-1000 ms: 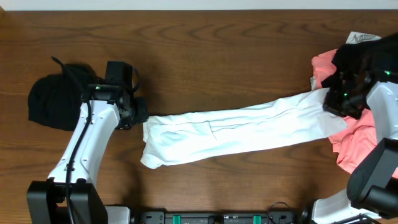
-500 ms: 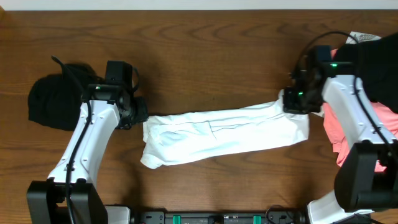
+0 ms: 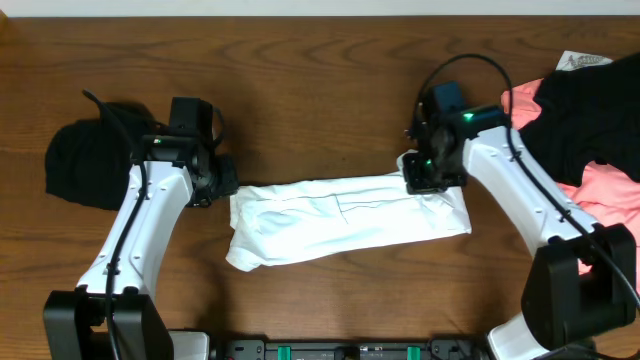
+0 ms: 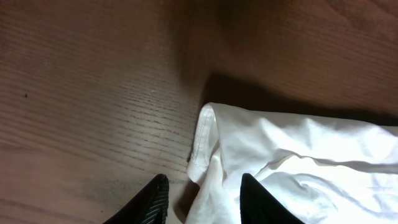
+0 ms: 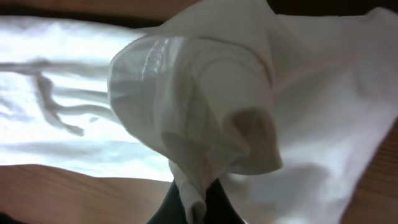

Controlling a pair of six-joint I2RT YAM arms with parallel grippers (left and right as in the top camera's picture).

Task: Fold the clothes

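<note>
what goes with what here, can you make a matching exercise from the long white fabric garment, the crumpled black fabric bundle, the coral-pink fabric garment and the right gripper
1. long white fabric garment
2. crumpled black fabric bundle
3. coral-pink fabric garment
4. right gripper

a. far left of the wooden table
b. shut on one end of the white fabric
c. far right, partly under a black garment
d. laid out across the middle

Pairs: 1-d, 2-a, 3-c, 4-b

My right pincer (image 3: 420, 183) pinches the right end of the white T-shirt (image 3: 340, 220); my left pincer (image 3: 227, 187) sits at its left end, a black garment (image 3: 80, 165) just beyond it.
</note>
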